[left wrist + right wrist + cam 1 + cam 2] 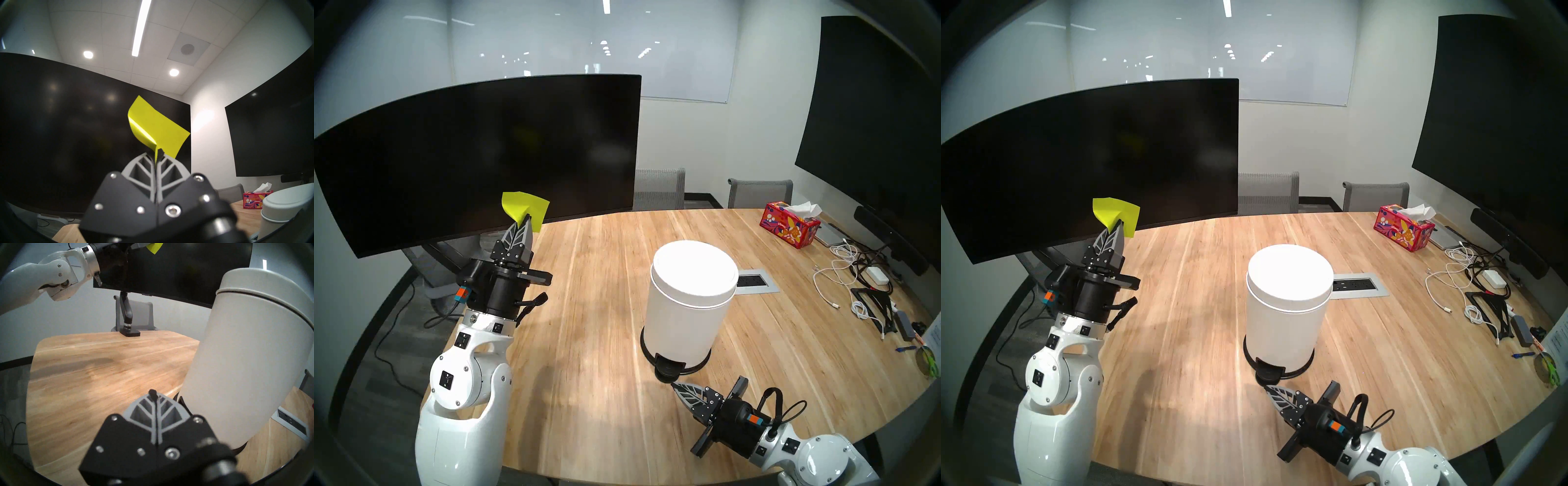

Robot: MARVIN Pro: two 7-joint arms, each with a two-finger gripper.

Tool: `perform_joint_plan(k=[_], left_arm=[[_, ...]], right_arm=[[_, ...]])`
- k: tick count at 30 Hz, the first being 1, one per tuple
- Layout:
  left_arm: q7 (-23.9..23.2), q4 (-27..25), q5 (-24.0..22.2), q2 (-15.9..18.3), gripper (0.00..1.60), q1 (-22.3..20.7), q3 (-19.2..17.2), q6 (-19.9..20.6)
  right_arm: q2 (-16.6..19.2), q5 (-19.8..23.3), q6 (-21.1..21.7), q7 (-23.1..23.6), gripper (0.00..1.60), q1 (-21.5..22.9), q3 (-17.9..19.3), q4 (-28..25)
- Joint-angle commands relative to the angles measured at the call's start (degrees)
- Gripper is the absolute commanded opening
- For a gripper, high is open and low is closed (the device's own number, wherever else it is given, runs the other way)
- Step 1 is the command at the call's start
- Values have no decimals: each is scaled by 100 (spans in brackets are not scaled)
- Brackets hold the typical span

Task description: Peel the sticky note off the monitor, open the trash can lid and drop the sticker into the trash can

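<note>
My left gripper is shut on the yellow-green sticker, which is curled and held free just in front of the lower edge of the wide curved monitor. The left wrist view shows the sticker pinched at its lower corner by the gripper. The white trash can stands mid-table with its lid closed and its black pedal facing me. My right gripper is shut and empty, low over the table just in front of the pedal; the can fills the right of its wrist view.
A second large dark screen hangs on the right wall. A tissue box, cables and a charger lie at the table's right. A power outlet plate sits behind the can. Two grey chairs stand beyond the table.
</note>
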Motion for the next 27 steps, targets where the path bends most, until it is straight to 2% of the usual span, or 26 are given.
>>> perform_joint_plan(k=[1, 12, 27], left_arm=[[23, -175, -23, -16, 0, 24, -32, 5], [-26, -235, -128, 7, 0, 130, -92, 2], [-57, -334, -228, 1, 0, 227, -139, -7]], right_arm=[[-111, -87, 91, -63, 0, 660, -224, 72], [-128, -433, 389, -107, 0, 1103, -435, 469], [-142, -711, 629, -177, 0, 1231, -423, 647]])
